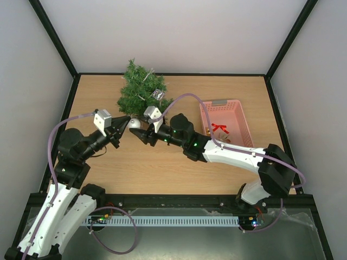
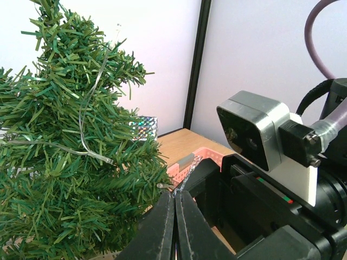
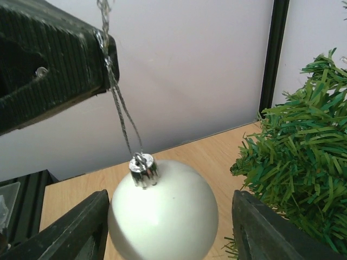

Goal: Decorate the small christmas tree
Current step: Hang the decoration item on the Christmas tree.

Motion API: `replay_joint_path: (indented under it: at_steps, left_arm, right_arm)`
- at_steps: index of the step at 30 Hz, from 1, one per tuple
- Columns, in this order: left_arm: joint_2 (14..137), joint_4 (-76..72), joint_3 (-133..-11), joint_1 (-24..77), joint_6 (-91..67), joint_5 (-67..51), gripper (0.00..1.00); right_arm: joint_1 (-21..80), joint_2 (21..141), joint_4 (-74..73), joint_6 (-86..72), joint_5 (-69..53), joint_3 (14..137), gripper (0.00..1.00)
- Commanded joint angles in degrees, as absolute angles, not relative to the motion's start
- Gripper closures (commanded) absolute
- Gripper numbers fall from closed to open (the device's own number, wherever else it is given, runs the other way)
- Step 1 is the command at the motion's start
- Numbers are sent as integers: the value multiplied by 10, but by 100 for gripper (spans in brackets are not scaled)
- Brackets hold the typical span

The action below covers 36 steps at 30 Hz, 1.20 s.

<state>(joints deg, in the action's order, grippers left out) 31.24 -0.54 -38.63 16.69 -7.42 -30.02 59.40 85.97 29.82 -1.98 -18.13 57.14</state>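
The small christmas tree (image 1: 140, 86) stands at the table's back left; it fills the left of the left wrist view (image 2: 65, 162) and the right edge of the right wrist view (image 3: 303, 173). A white bauble (image 3: 162, 211) with a silver cap hangs by a silver string loop (image 3: 122, 114). My left gripper (image 2: 174, 196) is shut on that string (image 2: 188, 170), just right of the tree's lower branches. My right gripper (image 3: 171, 230) is open with its fingers on either side of the bauble. From above, the bauble (image 1: 134, 123) sits between the two grippers' tips in front of the tree.
A pink basket (image 1: 238, 116) with a red bow and other ornaments stands at the right. A shiny silver gift-box ornament (image 1: 158, 94) hangs on the tree's right side. Light walls and black frame posts surround the table.
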Motion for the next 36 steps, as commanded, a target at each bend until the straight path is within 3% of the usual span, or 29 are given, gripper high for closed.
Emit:
replay_joint_path:
  at_steps: [1, 5, 7, 36]
  left_arm:
    - [305, -21, -410, 164, -78, -306, 98]
    - [305, -20, -408, 164, -77, -304, 98]
    - [305, -18, -407, 165, -74, -296, 98]
    - [368, -1, -381, 162, -11, -197, 98]
  right_arm:
    - [598, 866, 320, -18, -179, 572, 40]
    - [598, 867, 325, -21, -176, 571, 56]
    - [598, 867, 328, -24, -177, 568, 60]
    - [598, 931, 279, -90, -79, 644, 63]
